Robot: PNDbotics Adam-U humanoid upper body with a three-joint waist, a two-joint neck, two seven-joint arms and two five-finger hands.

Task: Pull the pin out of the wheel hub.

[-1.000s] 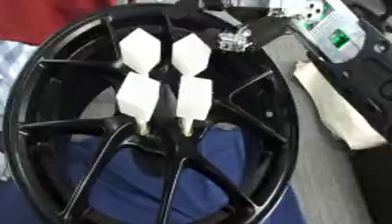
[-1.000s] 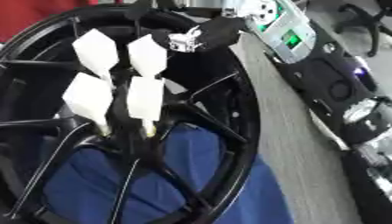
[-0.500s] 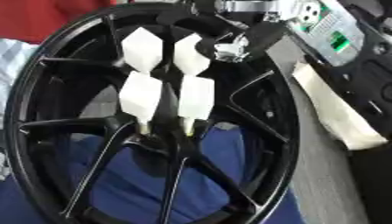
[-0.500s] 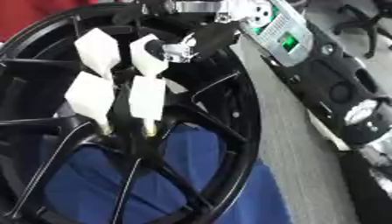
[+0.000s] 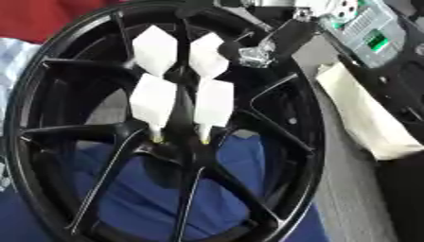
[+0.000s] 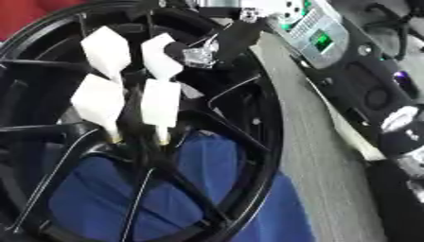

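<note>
1. Wheel hub [image 5: 290,142], black with thin spokes, fills most of the frame from the upper left down to the bottom edge, lying over blue cloth [image 5: 149,189].
2. Four white pins stand in the hub's middle region, left of centre in the upper half: two upper ones [image 5: 155,47] and [image 5: 207,56], and two lower ones [image 5: 154,101] and [image 5: 214,104].
3. The lower two pins taper to thin yellowish tips that sit in the hub's centre, where the spokes meet.
4. The right hand [image 5: 257,47] reaches in from the upper right of the frame, a black finger with a silver joint just beside the upper right pin.
5. Its fingers are open, not curled around the pin but merely close to it; contact is not clear.
6. The left hand shows in neither view.
7. The grey part with a green light in the upper right corner, beside the rim, belongs to the right arm.
8. A pale cream pad [image 5: 364,113] lies right of the hub.
</note>
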